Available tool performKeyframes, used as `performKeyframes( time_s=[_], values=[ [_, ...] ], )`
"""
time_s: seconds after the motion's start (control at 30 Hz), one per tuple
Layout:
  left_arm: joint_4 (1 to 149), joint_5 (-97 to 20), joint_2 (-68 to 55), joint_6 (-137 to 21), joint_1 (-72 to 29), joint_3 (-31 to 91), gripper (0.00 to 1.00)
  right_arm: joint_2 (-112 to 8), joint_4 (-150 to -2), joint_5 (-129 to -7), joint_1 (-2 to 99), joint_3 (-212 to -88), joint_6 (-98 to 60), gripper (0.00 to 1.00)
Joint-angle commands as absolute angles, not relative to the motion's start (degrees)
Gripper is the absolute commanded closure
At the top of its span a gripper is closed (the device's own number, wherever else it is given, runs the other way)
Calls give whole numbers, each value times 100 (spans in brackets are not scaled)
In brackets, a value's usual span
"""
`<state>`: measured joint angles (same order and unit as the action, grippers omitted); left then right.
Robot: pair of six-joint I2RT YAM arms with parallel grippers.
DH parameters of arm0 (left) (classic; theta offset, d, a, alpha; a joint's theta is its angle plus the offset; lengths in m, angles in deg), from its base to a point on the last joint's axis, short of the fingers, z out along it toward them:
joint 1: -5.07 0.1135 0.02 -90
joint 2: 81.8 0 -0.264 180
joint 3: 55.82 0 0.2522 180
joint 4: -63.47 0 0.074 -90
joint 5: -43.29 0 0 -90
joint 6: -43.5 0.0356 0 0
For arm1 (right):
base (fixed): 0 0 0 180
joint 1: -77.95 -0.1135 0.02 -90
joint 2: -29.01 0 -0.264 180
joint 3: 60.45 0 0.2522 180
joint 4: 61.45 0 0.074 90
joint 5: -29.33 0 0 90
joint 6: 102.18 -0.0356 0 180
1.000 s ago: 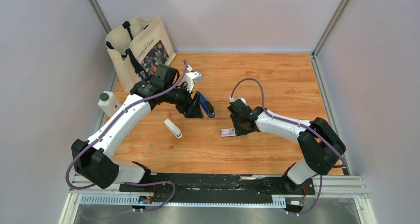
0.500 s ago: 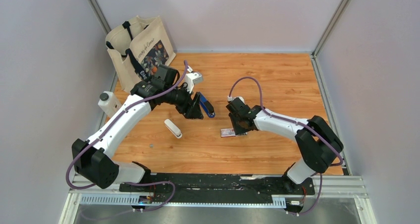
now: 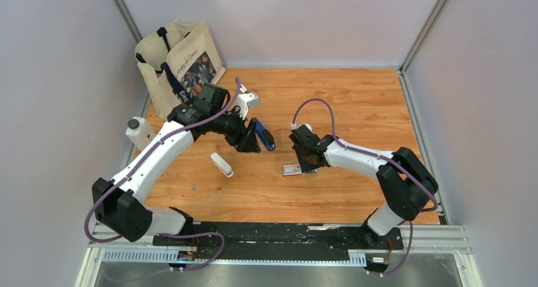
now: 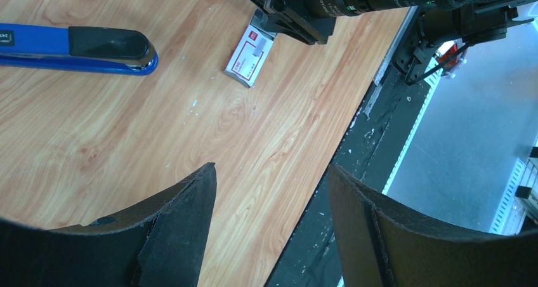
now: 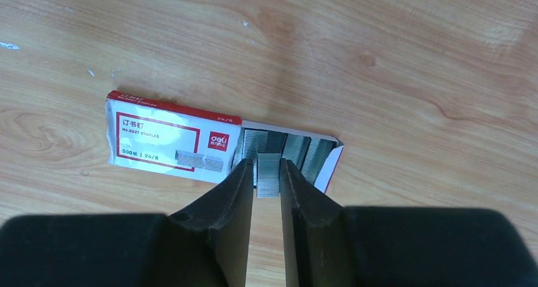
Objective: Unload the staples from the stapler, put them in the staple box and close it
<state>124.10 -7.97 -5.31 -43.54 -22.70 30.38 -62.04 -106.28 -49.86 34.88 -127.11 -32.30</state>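
The blue stapler with a dark end lies closed on the wooden table, and it also shows in the left wrist view. My left gripper hovers just left of it, open and empty. The red-and-white staple box lies open at one end; it also shows in the left wrist view. My right gripper is at that open end, shut on a silver strip of staples beside other strips in the box.
A cream tote bag stands at the back left. A white bottle stands by the left wall. A small white object lies left of centre. The table's black front rail is below the left gripper.
My right gripper has shifted slightly left, closer over the open end of the box. The left arm and the stapler have not moved.
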Motion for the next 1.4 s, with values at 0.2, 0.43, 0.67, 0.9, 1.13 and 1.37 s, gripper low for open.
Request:
performKeyframes(
  time_s=[0.2,0.43,0.67,0.9,1.13,1.37],
  values=[
    [12275,-681,-806,-4237,-2306,2992,27,-6214,-10474,-4925,3462,-12896,-3187,82],
    [12240,-663,-823,-4246,-2306,2948,27,-6012,-10475,-4898,3470,-12826,-3231,85],
    [12223,-637,-823,-4263,-2315,2948,27,-5836,-10492,-4810,3470,-12764,-3283,85],
    [12231,-646,-850,-4272,-2315,2922,27,-5827,-10518,-4688,3470,-12729,-3292,85],
    [12214,-611,-867,-4272,-2323,2913,27,-5836,-10510,-4600,3523,-12677,-3318,84],
    [12214,-584,-867,-4281,-2315,2913,27,-5836,-10510,-4556,3567,-12597,-3354,84]
  ],
)
